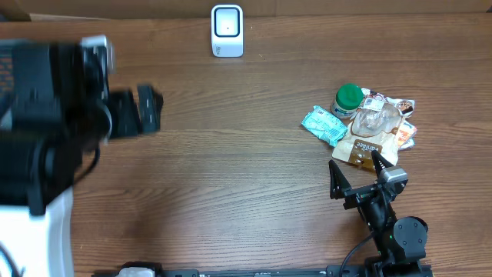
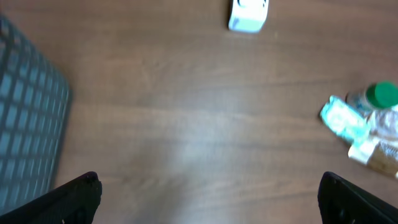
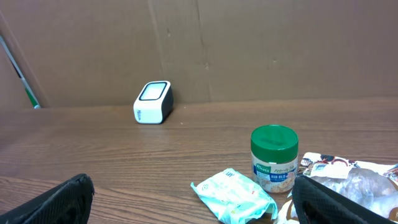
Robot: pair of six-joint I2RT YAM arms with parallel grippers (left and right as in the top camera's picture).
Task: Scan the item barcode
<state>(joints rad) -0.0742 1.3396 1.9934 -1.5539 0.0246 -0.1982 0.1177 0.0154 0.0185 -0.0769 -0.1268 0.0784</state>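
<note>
both left gripper (image 2: 211, 205) and right gripper (image 1: 357, 172) gape wide, empty; green-lidded jar (image 3: 274, 158) stands upright beside crumpled teal packet (image 3: 233, 196); white scanner (image 3: 153, 102) well apart

Light is even and soft, with faint shadows under the jar (image 3: 274, 158) and scanner (image 3: 152, 102). The left wrist view is blurred throughout, a pale sheen on the table (image 2: 186, 149). Overhead, the left arm (image 1: 46, 123) looms out of focus.

Wooden table (image 1: 231, 169) backed by brown cardboard wall (image 3: 261, 50).
</note>
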